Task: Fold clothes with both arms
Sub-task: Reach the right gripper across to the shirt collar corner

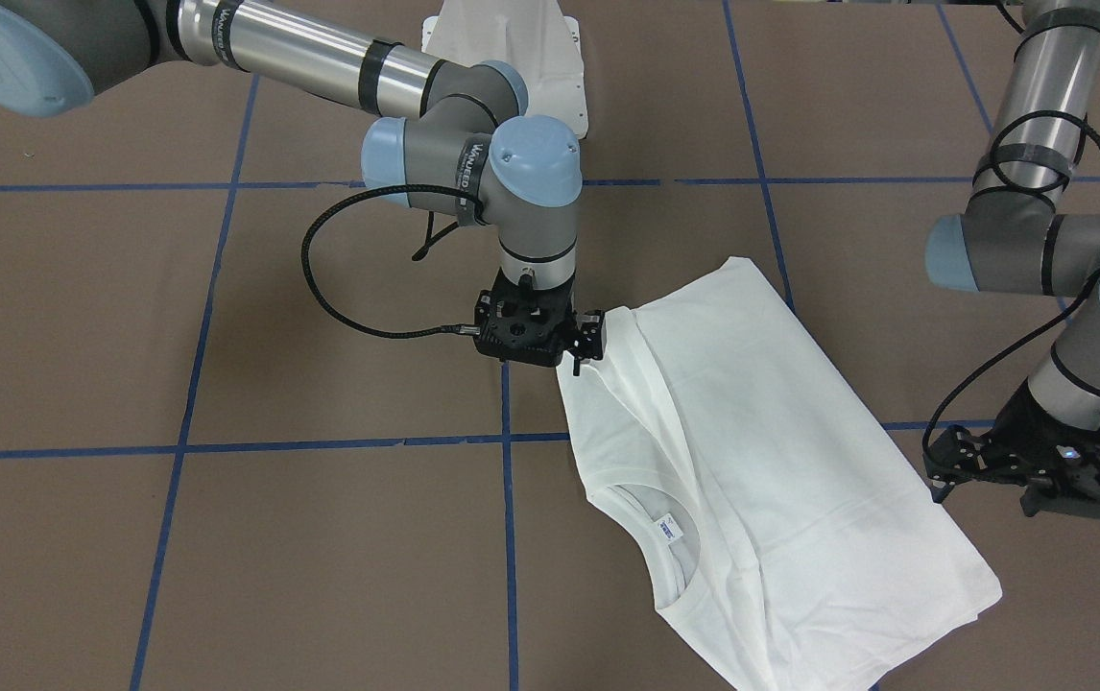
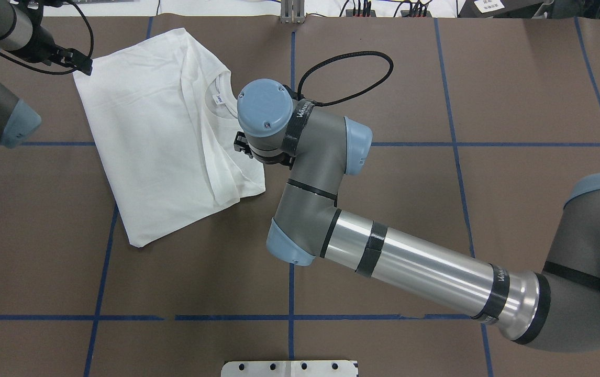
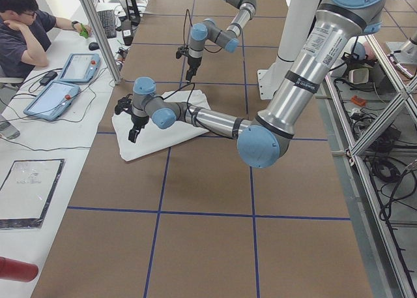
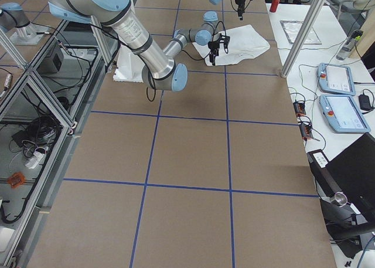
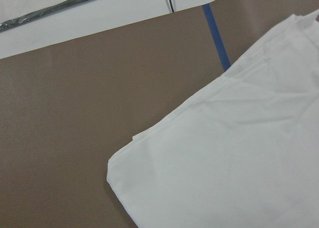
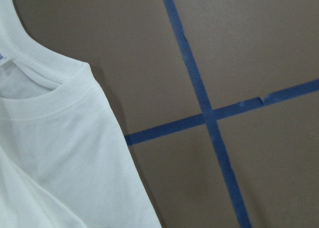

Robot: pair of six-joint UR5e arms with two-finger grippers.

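Note:
The white shirt (image 1: pixel 780 451) lies folded and flat on the brown table, with its round neckline and small blue-printed label (image 1: pixel 670 529) facing up; no black text shows. In the overhead view the shirt (image 2: pixel 158 146) is at the far left. My right gripper (image 1: pixel 540 334) hangs open over the shirt's edge near the neckline and holds nothing; its wrist hides most of it in the overhead view (image 2: pixel 241 145). My left gripper (image 1: pixel 953 472) is open and empty just beside the shirt's far corner (image 2: pixel 80 60). The wrist views show the shirt corner (image 5: pixel 224 153) and the collar (image 6: pixel 55 153) lying flat.
Blue tape lines (image 1: pixel 508 499) divide the brown table into squares. The white pedestal base (image 2: pixel 289 368) stands at the robot's side. In the exterior left view an operator (image 3: pixel 19 24) sits at a side desk with tablets (image 3: pixel 55 99) beyond the table's far edge.

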